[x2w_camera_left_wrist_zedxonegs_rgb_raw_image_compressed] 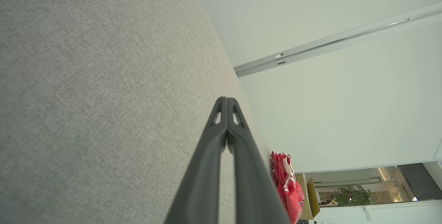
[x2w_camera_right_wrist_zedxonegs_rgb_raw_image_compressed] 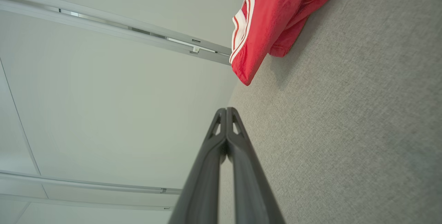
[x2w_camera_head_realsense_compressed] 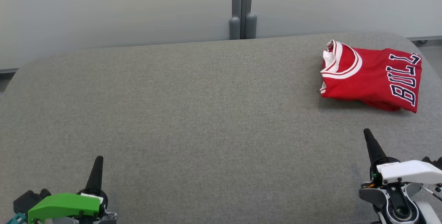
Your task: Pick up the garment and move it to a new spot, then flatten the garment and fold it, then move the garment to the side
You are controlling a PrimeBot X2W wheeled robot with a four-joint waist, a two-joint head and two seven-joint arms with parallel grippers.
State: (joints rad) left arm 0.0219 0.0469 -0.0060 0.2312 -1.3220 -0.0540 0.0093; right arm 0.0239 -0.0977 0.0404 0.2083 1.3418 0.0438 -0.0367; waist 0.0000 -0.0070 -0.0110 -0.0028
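Observation:
The garment [x2w_camera_head_realsense_compressed: 374, 75] is a red jersey with white trim and dark lettering, lying folded at the far right of the grey cushioned surface [x2w_camera_head_realsense_compressed: 193, 113]. It also appears as a red bundle [x2w_camera_left_wrist_zedxonegs_rgb_raw_image_compressed: 288, 189] in the left wrist view and at the top [x2w_camera_right_wrist_zedxonegs_rgb_raw_image_compressed: 272, 20] of the right wrist view. My right gripper [x2w_camera_head_realsense_compressed: 367, 132] sits at the lower right, short of the garment and not touching it, its fingers pressed together with nothing held [x2w_camera_right_wrist_zedxonegs_rgb_raw_image_compressed: 227, 109]. My left gripper [x2w_camera_head_realsense_compressed: 99, 158] rests at the lower left, far from the garment, also shut and empty [x2w_camera_left_wrist_zedxonegs_rgb_raw_image_compressed: 227, 98].
A pale wall [x2w_camera_head_realsense_compressed: 114, 6] with a grey vertical post [x2w_camera_head_realsense_compressed: 242, 6] stands behind the surface. The surface's rounded far edge runs just behind the garment. A cardboard box [x2w_camera_left_wrist_zedxonegs_rgb_raw_image_compressed: 307, 196] and a plant [x2w_camera_left_wrist_zedxonegs_rgb_raw_image_compressed: 350, 196] show beyond the surface in the left wrist view.

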